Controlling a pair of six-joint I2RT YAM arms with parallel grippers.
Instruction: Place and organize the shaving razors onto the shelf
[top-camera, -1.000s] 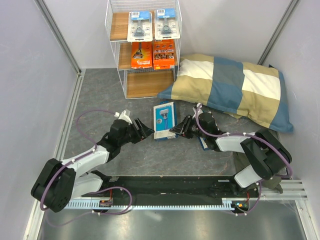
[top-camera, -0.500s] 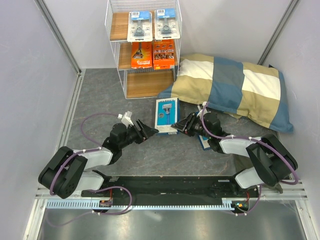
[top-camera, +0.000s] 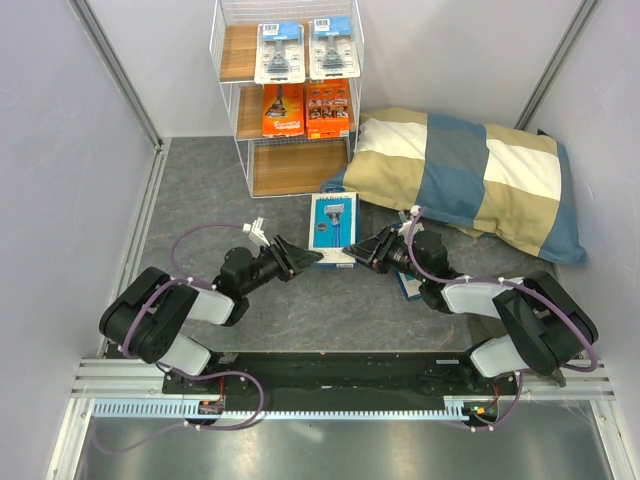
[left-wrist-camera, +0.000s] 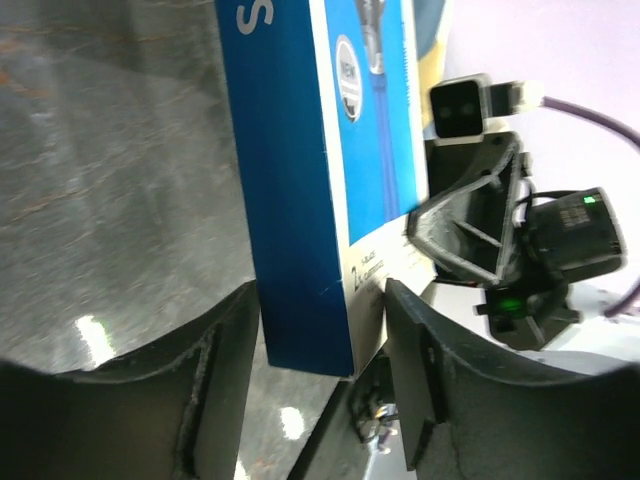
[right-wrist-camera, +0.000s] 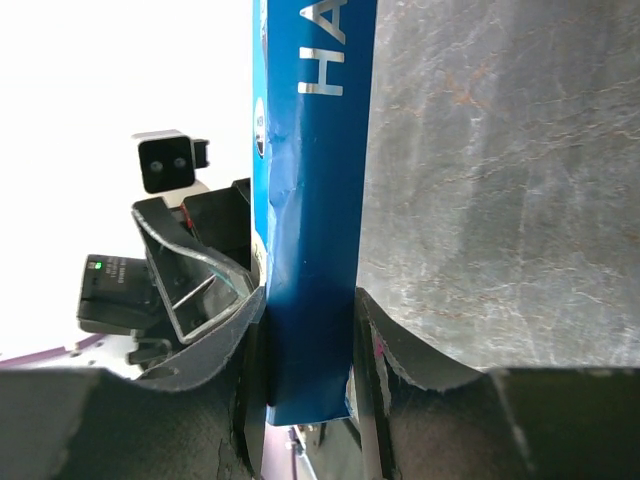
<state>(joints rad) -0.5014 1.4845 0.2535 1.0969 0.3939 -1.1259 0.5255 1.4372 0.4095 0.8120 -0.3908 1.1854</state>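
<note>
Razor box (top-camera: 333, 222), blue with its printed face turned up to the overhead camera, sits between two robot arms over the grey table (top-camera: 200, 200). Its long axis runs from the arms toward the shelf (top-camera: 295, 168). Both arms lie low and stretched forward, forearms angled inward so the wrists face each other across the box's near end. The right gripper (top-camera: 352, 254) is clamped on that end, with a finger pressed to each broad face in its wrist view. The left gripper (top-camera: 310, 259) straddles the near left corner, jaws close on either side (whether they actually pinch the card cannot be told). Whether the box rests on the table or is lifted off it is unclear. Beyond its far end stands the shelf's bare bottom tier. A checked pillow (top-camera: 470, 175) has one corner just beside the box's far right corner. Two clear blister packs (top-camera: 280, 52) fill the top tier and two orange packs (top-camera: 283, 110) the middle. A sliver of another blue pack (top-camera: 404, 286) shows beneath the right arm.
</note>
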